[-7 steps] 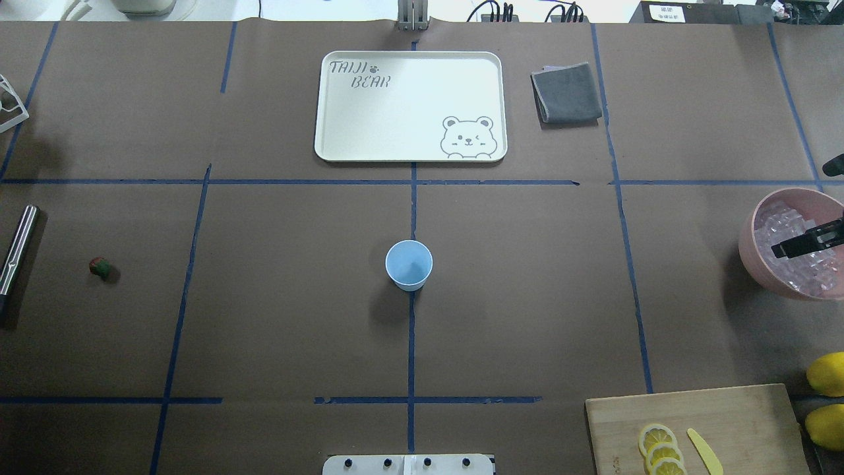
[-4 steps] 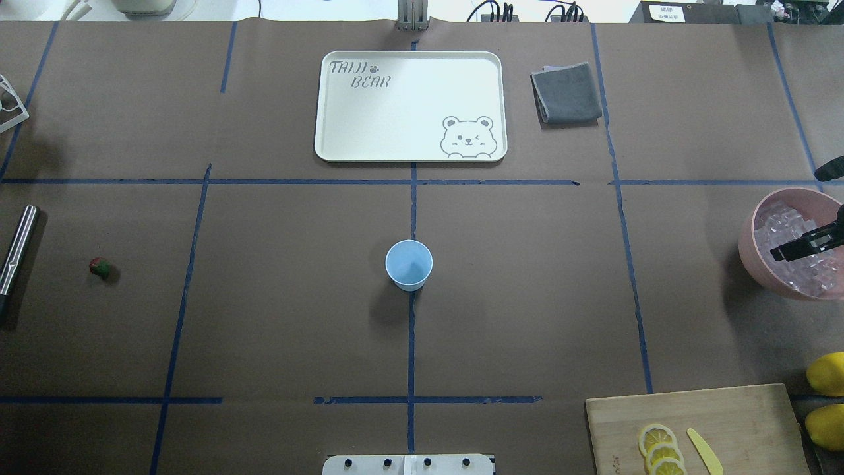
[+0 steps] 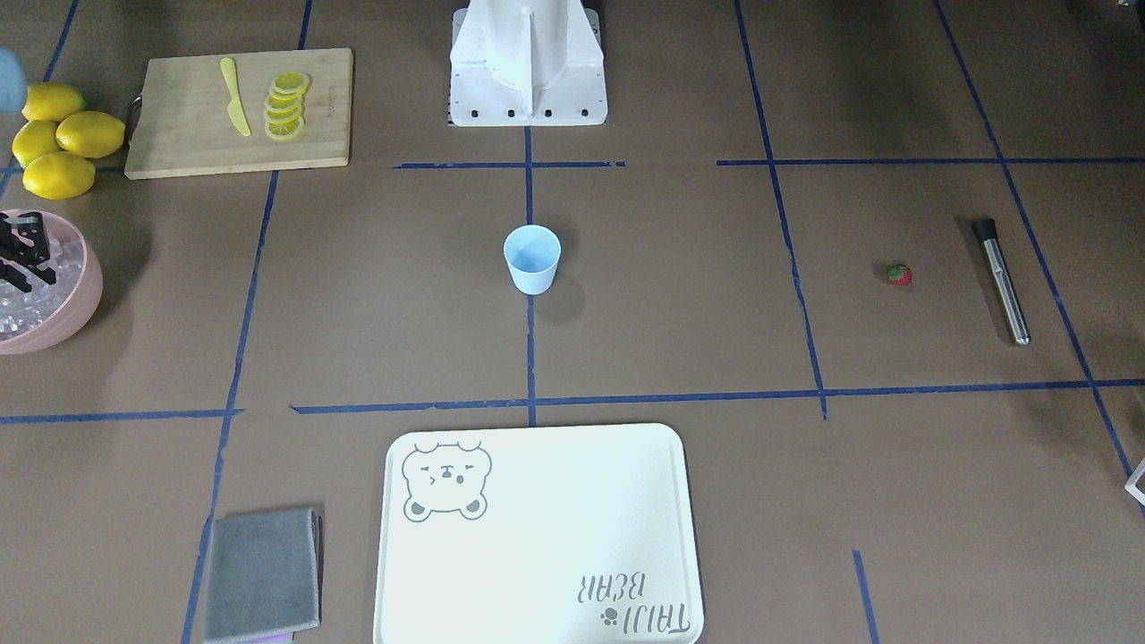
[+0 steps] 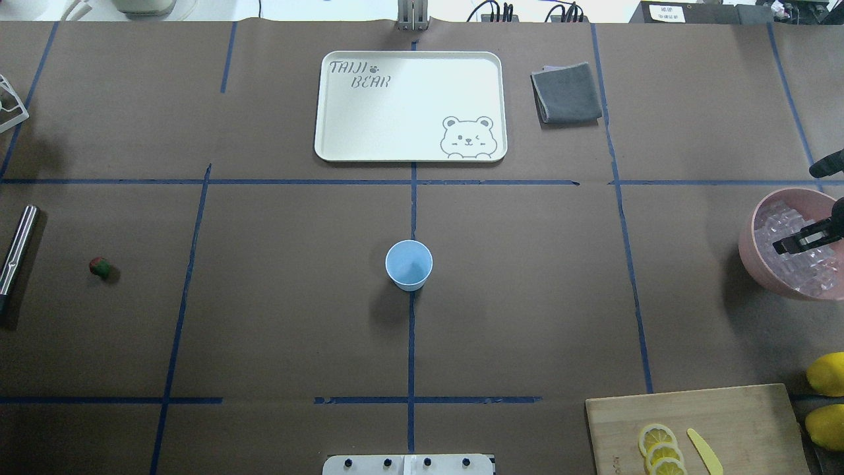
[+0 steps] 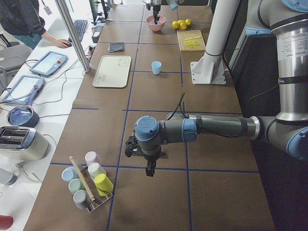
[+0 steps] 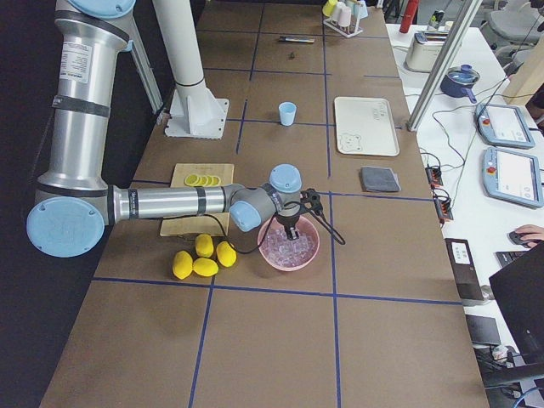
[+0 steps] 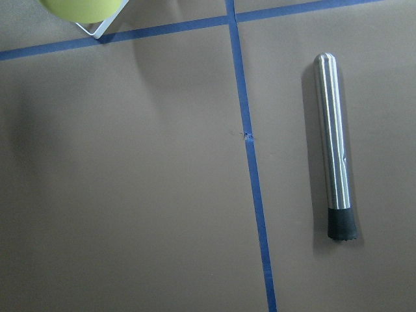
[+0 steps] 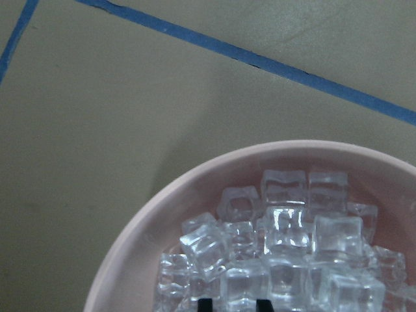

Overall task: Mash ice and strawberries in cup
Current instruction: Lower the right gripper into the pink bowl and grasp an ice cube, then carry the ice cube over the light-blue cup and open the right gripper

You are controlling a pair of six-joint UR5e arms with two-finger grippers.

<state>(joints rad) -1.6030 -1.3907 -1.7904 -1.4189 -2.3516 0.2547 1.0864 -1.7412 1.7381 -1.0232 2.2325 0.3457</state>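
Brown paper taped in blue covers the table [image 4: 264, 330]. My right gripper [image 8: 234, 304] sits low over the pink bowl [image 8: 149, 227], fingertips [image 8: 205, 304] apart among the ice [image 8: 286, 227]; clamped or not, I cannot tell. Lemons [image 3: 58, 134] lie just beside. Well apart, the cup [image 4: 409, 264] stands upright mid-table, mouth up. The strawberry [image 4: 99, 267] lies on the robot's left near a muddler [image 7: 335, 143] whose long axis runs toward the robot. My left gripper [image 5: 150, 168] hangs above that end, empty; open or closed, unreadable.

Table is carrying one light-blue cup [image 4: 409, 264], one strawberry [image 4: 99, 266], one metal rod [image 4: 17, 249], one cream tray [image 4: 409, 105], one grey cloth [image 4: 567, 92], one cutting board [image 4: 738, 415] and one pink bowl [image 4: 748, 254]. Four whole lemons [image 3: 58, 174] are showing. One yellow knife [image 4: 704, 450] is showing, plus overlapping lemon slices [image 3: 286, 107], at least four. Ice cubes [image 8: 286, 240] are crowding together, too many to count.
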